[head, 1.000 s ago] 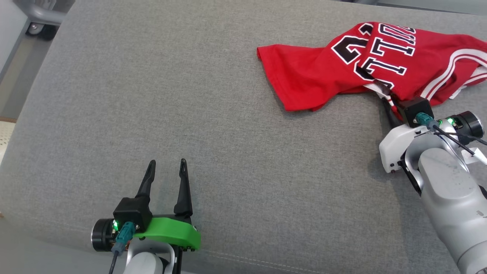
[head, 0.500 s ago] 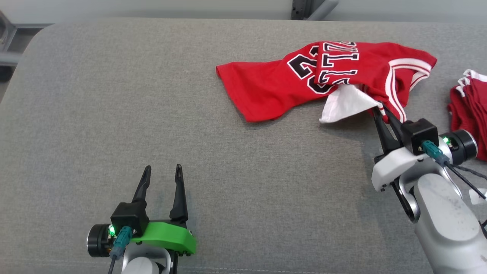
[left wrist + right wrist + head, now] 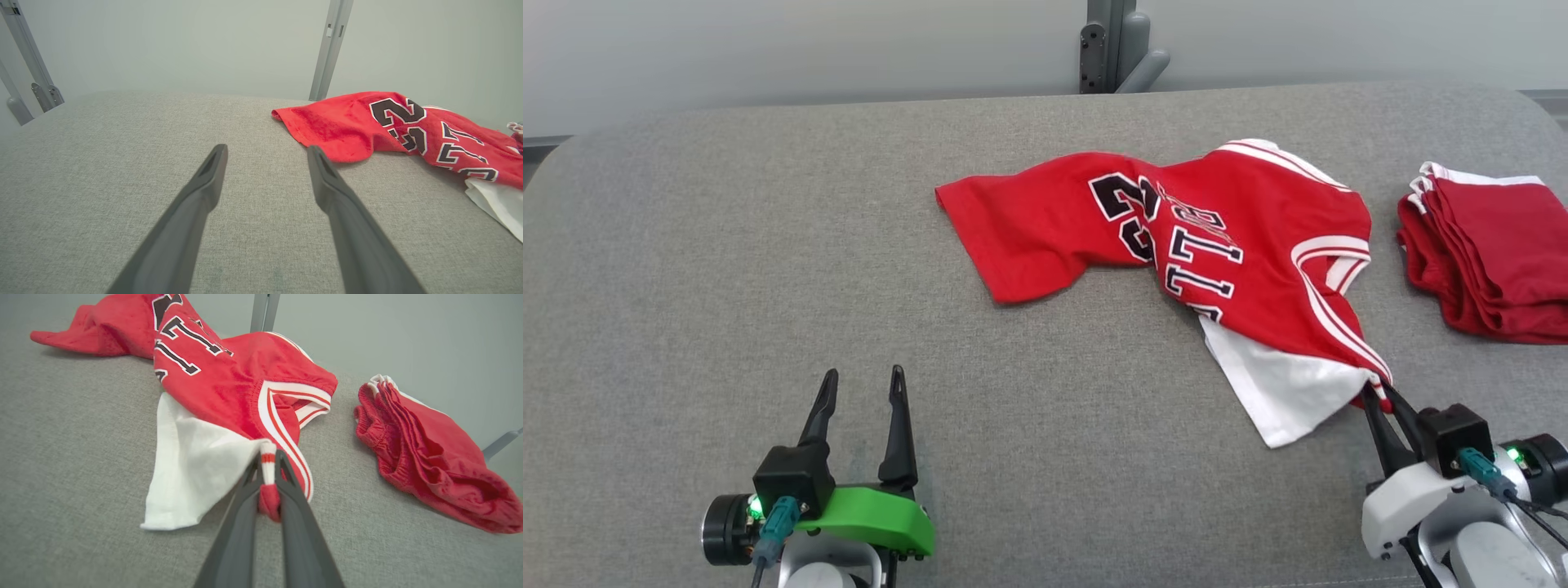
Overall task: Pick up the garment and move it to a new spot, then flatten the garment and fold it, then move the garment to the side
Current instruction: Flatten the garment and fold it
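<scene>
1. Head view: the jersey [image 3: 1225,237] lies crumpled on the bench [image 3: 727,245], right of centre, near a red pile [image 3: 1494,253] at the right edge.
2. Left wrist view: the left hand [image 3: 266,150] is spread and empty over bare bench.
3. Right wrist view: the right hand [image 3: 269,456] is pressed together, pinching the jersey's striped trim.

we see our left gripper [image 3: 863,377] with two long, dark, tapering fingers [image 3: 898,425] set in a black block on a bright green bracket [image 3: 874,513]; a teal plug [image 3: 781,514] with a dark cable sits beside a round black cap showing a green light. our right gripper [image 3: 1382,398] has the same black block, teal plug and green light, but a white bracket [image 3: 1398,498] and thin black cables
</scene>
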Tool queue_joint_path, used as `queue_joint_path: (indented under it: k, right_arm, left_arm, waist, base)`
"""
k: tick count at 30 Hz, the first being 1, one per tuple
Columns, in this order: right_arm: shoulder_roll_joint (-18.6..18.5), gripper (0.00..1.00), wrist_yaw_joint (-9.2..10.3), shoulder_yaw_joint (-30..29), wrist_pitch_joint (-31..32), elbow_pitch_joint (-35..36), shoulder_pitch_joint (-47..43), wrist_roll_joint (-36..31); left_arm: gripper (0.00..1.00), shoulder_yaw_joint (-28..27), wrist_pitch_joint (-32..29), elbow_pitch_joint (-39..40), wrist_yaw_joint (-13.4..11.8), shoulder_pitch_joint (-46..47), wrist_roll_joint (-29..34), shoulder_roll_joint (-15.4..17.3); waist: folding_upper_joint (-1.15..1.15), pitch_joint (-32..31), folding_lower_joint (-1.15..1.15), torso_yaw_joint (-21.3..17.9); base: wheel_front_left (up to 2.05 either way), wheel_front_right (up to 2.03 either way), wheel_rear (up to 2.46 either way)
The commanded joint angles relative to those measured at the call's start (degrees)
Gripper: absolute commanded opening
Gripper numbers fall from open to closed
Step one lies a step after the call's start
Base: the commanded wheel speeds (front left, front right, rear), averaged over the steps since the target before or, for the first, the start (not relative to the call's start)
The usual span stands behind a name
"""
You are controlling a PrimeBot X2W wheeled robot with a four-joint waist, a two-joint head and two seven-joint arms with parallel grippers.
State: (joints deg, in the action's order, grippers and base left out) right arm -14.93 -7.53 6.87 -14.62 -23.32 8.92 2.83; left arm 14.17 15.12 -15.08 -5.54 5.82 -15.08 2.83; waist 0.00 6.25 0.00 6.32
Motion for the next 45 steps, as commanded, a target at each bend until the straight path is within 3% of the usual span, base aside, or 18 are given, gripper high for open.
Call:
queue_joint_path:
  k: [1,13,14,15,16,17,23,31,45]
  right_arm:
    - [-0.6,0.00,0.09,-0.7,0.2,-0.7,-1.4,-1.0]
    - [-2.3,0.00,0.10,-4.6,0.5,-5.1,-5.0,-2.9]
    - [-2.3,0.13,0.09,-4.5,0.5,-5.4,-5.2,-3.3]
    - [-2.1,0.46,0.09,-4.7,0.4,-5.7,-5.3,-3.5]
    - [-2.1,0.91,0.09,-4.8,0.3,-6.0,-5.4,-3.4]
    - [-2.1,1.00,0.09,-4.8,0.1,-6.3,-5.4,-3.2]
    - [-2.3,1.00,0.09,-5.1,-0.3,-6.3,-6.1,-2.4]
    - [0.2,1.00,0.09,-8.6,-0.6,2.5,-8.4,-1.5]
    - [3.7,1.00,0.09,-6.2,-0.6,16.7,-6.9,-0.5]
  left_arm:
    - [1.00,-0.2,0.0,0.0,0.2,-0.7,0.2,0.1]
    - [1.00,-0.5,0.0,-0.4,0.6,-1.4,0.4,0.1]
    - [1.00,-0.5,0.0,-0.6,0.5,-1.5,0.3,0.1]
    - [1.00,-0.3,0.0,-0.7,0.6,-1.6,0.2,0.1]
    - [1.00,-0.2,0.0,-0.8,0.6,-1.7,0.2,0.1]
    - [1.00,-0.2,0.0,-0.9,0.6,-1.7,0.1,0.1]
    - [1.00,0.0,0.0,-1.4,0.4,-2.4,-0.2,0.1]
    - [1.00,0.4,0.0,-5.7,1.4,-1.4,-1.3,0.1]
    - [1.00,2.3,-0.5,-29.4,3.9,17.4,-8.5,0.2]
  waist:
    - [0.00,-0.4,0.00,-0.5]
    - [0.00,-1.5,0.00,-2.3]
    - [0.00,-1.6,0.00,-2.5]
    - [0.00,-1.8,0.00,-2.7]
    - [0.00,-1.9,0.00,-3.0]
    - [0.00,-2.1,0.00,-3.3]
    - [0.00,-3.2,0.00,-4.9]
    - [0.00,-5.0,0.00,-8.0]
    - [0.00,0.2,0.00,-15.1]
  base:
    - [0.00,0.00,0.00]
    - [0.00,0.00,0.00]
    - [0.00,0.00,0.00]
    - [0.00,0.00,0.00]
    - [0.00,0.00,0.00]
    - [0.00,0.00,0.00]
    - [0.00,0.00,0.00]
    - [0.00,0.00,0.00]
    - [0.00,0.00,0.00]
